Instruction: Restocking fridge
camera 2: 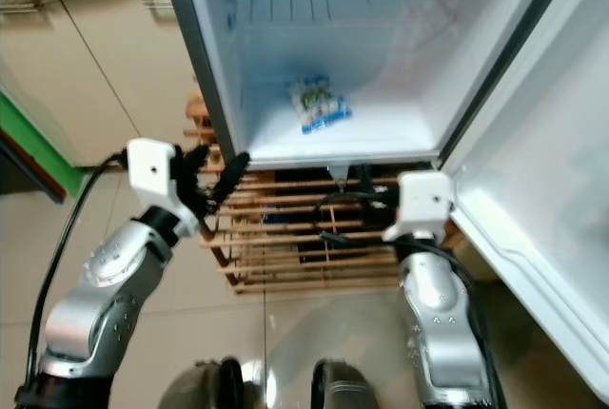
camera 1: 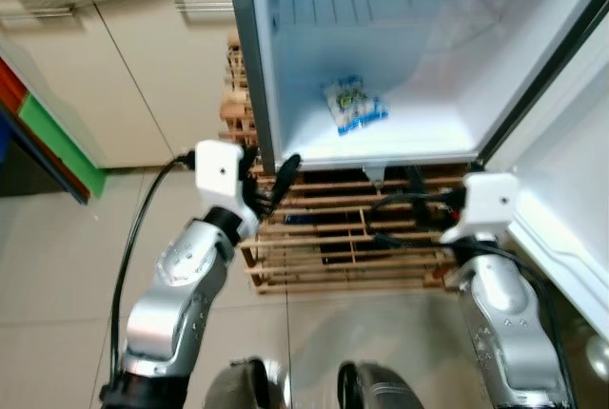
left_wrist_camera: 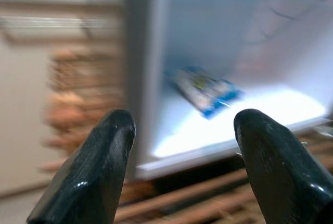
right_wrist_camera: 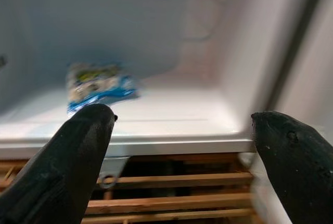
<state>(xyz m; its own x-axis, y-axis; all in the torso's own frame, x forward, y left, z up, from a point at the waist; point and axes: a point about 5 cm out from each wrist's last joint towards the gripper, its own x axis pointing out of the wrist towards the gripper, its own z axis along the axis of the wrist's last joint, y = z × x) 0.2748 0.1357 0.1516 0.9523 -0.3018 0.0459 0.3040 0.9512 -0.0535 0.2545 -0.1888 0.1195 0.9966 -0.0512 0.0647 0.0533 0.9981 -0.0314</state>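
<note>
The fridge (camera 1: 428,138) stands open in front of me, its white compartment lit. A blue-and-white packet (camera 1: 355,105) lies flat on the compartment floor, left of centre. My left gripper (camera 1: 269,167) is raised at the fridge's left front edge, just below floor level, open with nothing between its fingers (left_wrist_camera: 88,177). My right gripper (camera 1: 443,181) is held under the front lip on the right, also open and empty. In the right wrist view the packet (right_wrist_camera: 96,86) lies ahead, beyond the black fingers (right_wrist_camera: 67,166).
The fridge door (camera 1: 571,190) swings out on the right, close to my right arm. A wooden slatted rack (camera 1: 324,252) carries the fridge. Beige cabinets (camera 1: 143,76) stand to the left, above a tiled floor (camera 1: 57,276).
</note>
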